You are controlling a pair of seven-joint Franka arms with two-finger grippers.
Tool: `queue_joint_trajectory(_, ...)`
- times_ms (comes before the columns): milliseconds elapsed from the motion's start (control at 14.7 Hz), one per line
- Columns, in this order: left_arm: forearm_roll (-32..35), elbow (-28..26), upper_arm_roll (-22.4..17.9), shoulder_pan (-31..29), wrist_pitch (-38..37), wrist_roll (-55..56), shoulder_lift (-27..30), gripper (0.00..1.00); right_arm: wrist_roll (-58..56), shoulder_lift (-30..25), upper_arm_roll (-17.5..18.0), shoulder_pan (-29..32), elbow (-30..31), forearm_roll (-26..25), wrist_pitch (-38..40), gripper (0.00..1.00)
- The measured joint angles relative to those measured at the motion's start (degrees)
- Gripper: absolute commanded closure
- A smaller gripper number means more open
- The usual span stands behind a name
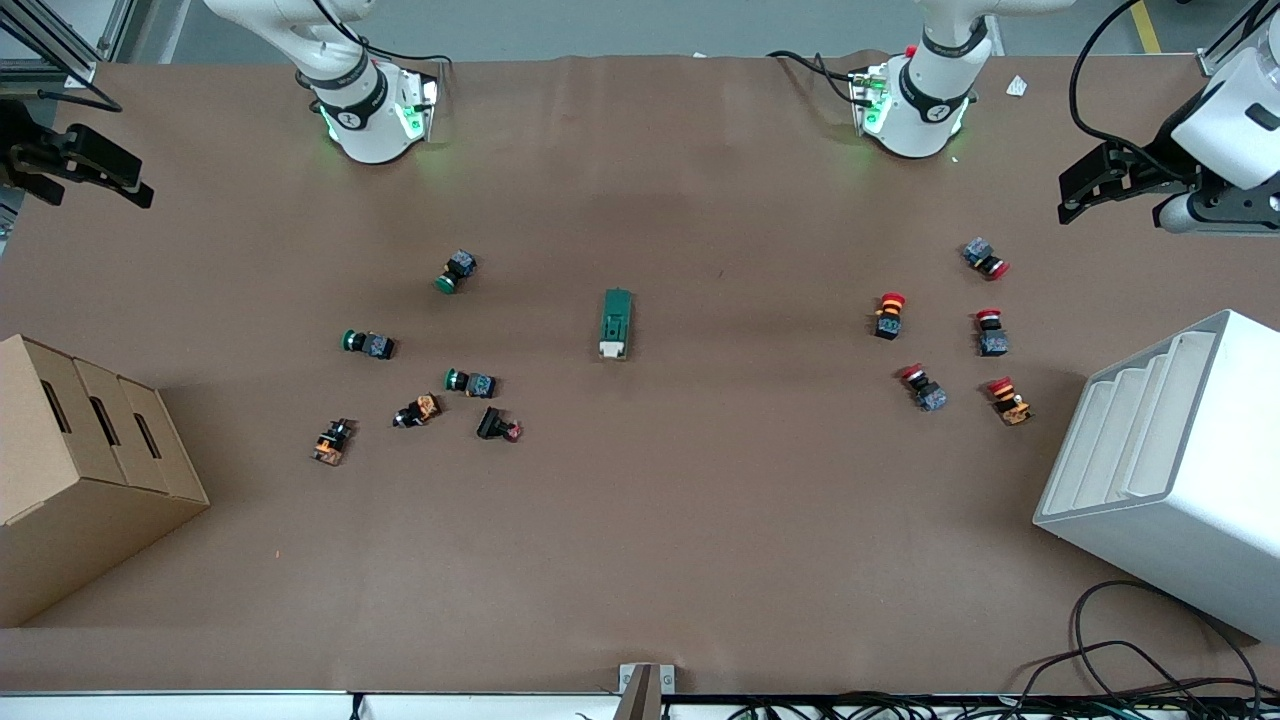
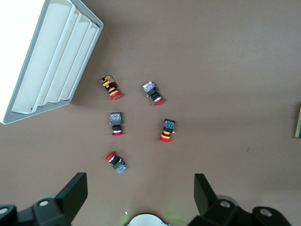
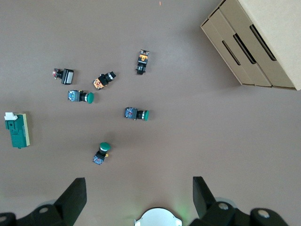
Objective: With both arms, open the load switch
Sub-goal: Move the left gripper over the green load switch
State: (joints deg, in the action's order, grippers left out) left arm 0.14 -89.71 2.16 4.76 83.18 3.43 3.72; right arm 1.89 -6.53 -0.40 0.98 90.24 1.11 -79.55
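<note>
The load switch point(image 1: 616, 323) is a dark green oblong block with a white piece at the end nearer the front camera. It lies flat on the brown table, midway between the two arms. The right wrist view shows it whole point(image 3: 16, 131); in the left wrist view only a sliver point(image 2: 298, 122) shows. My left gripper point(image 1: 1068, 198) hangs open high over the left arm's end of the table, well away from the switch. My right gripper point(image 1: 135, 180) hangs open over the right arm's end. Nothing sits between the fingers of the left gripper point(image 2: 140, 181) or the right gripper point(image 3: 138, 184).
Several green-capped and orange push buttons point(image 1: 458, 270) are scattered toward the right arm's end, and several red-capped ones point(image 1: 890, 313) toward the left arm's end. A cardboard box point(image 1: 80, 450) stands at the right arm's end, a white slotted rack point(image 1: 1170, 470) at the left arm's.
</note>
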Motion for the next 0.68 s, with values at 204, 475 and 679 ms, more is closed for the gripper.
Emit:
queue_joint_trajectory(204,0.0,0.4,0.1,0.0,0.0,0.0,0.0,0.0,0.0,0.0,0.0,0.0,0.0,0.0,0.0,0.0)
queue_joint_trajectory(475,-0.1,0.4,1.8,0.9,0.4,0.0,-1.1,0.0,0.0,0.0,0.0,0.0,0.0,0.0,0.0,0.0)
queue_joint_trajectory(679,-0.4,0.3,9.6,2.4,5.5,2.6,-3.8,0.0,0.0,0.0,-0.1,0.0,0.1,0.0,0.0,0.0)
